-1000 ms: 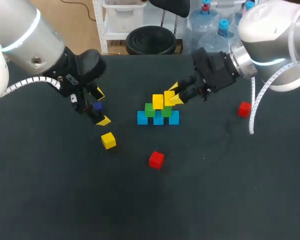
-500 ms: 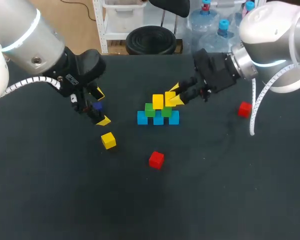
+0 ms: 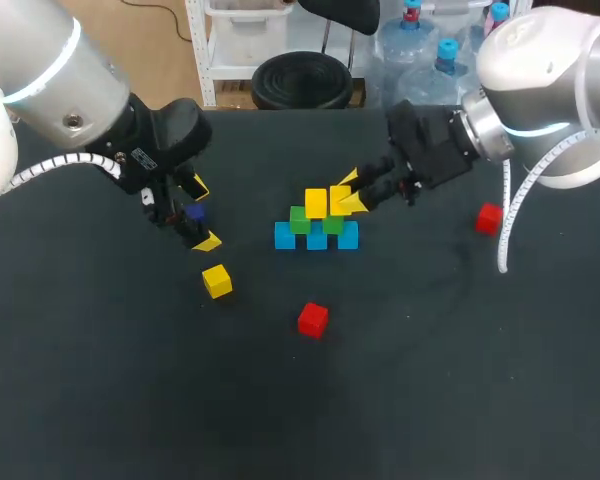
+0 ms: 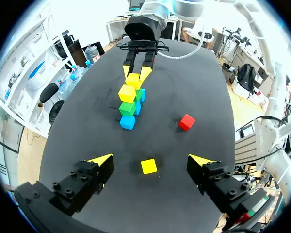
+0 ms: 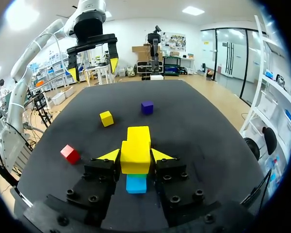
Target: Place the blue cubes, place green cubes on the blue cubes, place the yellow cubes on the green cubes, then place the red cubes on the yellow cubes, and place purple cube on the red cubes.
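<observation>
**Yellow cube pinched at the top of the stack**

Grips a yellow cube (image 3: 339, 196) in the right tool (image 3: 351, 188), with both yellow tips pressed against opposite sides of it. Holds it just beside the second yellow cube (image 3: 316, 203), at about the same height, over the right-hand side of the stack. Cannot tell whether it already rests on the cube beneath.

Under the yellow pair: two green cubes (image 3: 300, 219) side by side, set on a row of three blue cubes (image 3: 285, 236) near the middle of the dark surface (image 3: 430, 400).

Hangs the left tool (image 3: 204, 214) well to the left of the stack, fingers spread wide with nothing touching them. Below it, on the surface: the purple cube (image 5: 146, 107), seen between the tips from the head view but lying free in the right wrist view.

Near that tool, towards the front: a loose yellow cube (image 3: 217, 281). In front of the stack and well apart from it: a red cube (image 3: 313, 320). Off to the right, near the right arm's cable: a second red cube (image 3: 490, 218).
</observation>
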`<control>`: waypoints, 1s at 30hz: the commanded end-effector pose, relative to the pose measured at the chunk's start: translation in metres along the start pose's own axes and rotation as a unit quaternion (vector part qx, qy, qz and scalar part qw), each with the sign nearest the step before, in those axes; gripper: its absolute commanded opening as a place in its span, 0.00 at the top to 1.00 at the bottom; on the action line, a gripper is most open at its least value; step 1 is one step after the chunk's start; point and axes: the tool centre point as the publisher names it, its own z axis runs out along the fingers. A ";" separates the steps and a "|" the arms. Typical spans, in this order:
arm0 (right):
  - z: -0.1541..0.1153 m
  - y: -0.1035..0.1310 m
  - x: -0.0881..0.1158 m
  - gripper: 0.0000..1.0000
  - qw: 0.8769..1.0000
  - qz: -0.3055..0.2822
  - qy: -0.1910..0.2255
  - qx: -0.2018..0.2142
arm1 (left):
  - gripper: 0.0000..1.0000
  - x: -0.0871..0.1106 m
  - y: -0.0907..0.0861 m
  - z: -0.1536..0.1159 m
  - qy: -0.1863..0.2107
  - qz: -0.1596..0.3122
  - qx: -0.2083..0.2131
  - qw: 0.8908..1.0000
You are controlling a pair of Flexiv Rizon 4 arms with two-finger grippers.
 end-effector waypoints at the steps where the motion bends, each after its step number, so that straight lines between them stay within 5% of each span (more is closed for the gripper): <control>1: 0.001 -0.002 0.000 1.00 1.000 0.000 0.000 -0.002 | 0.00 0.000 0.000 0.000 0.001 0.000 0.000 1.000; 30: 0.006 -0.003 0.003 1.00 1.000 0.005 0.000 -0.005 | 0.00 0.000 0.000 0.000 0.001 0.000 0.000 1.000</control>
